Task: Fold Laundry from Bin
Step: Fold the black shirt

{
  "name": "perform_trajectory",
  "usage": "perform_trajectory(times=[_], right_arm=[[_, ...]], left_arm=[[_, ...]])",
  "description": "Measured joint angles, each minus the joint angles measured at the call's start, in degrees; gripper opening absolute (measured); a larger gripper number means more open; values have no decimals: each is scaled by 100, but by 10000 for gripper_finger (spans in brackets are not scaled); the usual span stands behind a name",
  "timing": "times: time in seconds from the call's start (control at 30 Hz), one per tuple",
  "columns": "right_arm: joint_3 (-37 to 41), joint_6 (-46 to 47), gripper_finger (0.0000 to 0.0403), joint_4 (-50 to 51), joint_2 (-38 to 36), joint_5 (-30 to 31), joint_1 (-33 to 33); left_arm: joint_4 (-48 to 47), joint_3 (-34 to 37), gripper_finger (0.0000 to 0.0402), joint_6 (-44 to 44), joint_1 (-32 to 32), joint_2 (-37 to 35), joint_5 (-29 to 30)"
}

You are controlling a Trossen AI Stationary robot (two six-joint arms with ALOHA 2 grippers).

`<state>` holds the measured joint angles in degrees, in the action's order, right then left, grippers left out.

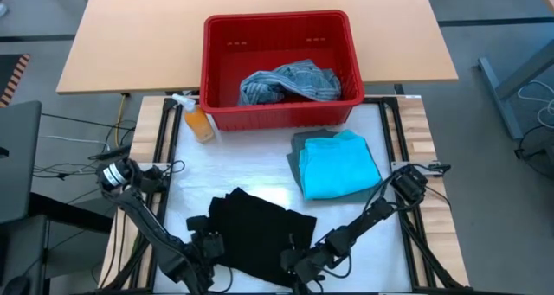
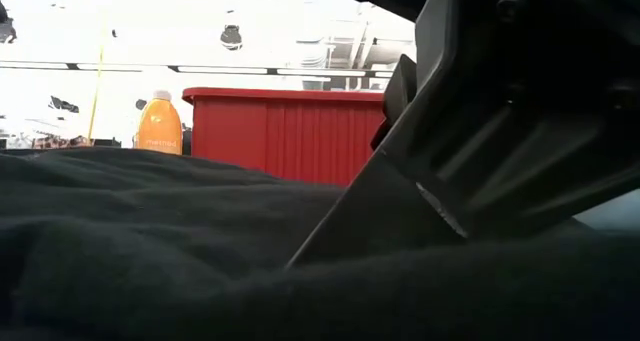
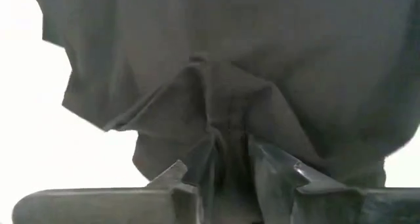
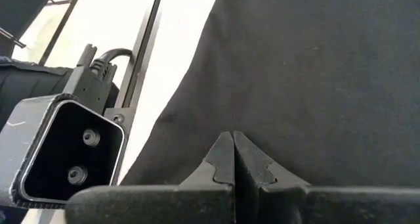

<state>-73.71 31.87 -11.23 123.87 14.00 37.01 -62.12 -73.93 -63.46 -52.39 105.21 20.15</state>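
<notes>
At table's near edge, left gripper [image 3: 220,175] stands slightly spread astride a bunched fold of black garment [image 1: 255,230], right gripper [image 4: 233,159] pressed together on its hem; turquoise garment [image 1: 339,165] folded beside; mottled one [image 1: 290,81] in red bin [image 1: 221,66].

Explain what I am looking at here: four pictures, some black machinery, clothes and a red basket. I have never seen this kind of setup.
It is a robot with two dark arms at a table, each ending in a pair of jaws.

One picture looks straight down, one looks level across the tabletop, and two come from cameras on the arms' wrists.

At the far side stands the red bin with a mottled blue-grey garment inside, and an orange spray bottle beside it. A turquoise garment lies on a grey-green one.

Both arms work at the near edge of the black garment. The left gripper has cloth bunched between its slightly parted jaws. The right gripper is shut against the cloth's edge.
</notes>
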Motion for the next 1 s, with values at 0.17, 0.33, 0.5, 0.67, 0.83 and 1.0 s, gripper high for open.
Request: perform_trajectory(times=[0.17, 0.33, 0.5, 0.67, 0.83, 1.0], right_arm=[[0, -43, 21, 27, -15, -58, -39], [0, -41, 21, 58, -21, -248, -119], [0, -43, 21, 69, -22, -323, -130], [0, -45, 21, 75, -24, -373, -165], [2, -41, 21, 31, -24, -389, -203], [9, -20, 21, -49, -24, -387, -208]], left_arm=[[-623, 0, 110, -532, -270, 0, -342], [-818, -58, 121, -623, -480, -77, -811], [-1414, -195, 121, -958, -616, -348, -1499], [-1572, -317, 121, -1614, -896, -996, 85], [-485, 388, 121, -1557, -610, -1409, 2764], [1826, 1729, 121, -375, 505, -1390, 2717]])
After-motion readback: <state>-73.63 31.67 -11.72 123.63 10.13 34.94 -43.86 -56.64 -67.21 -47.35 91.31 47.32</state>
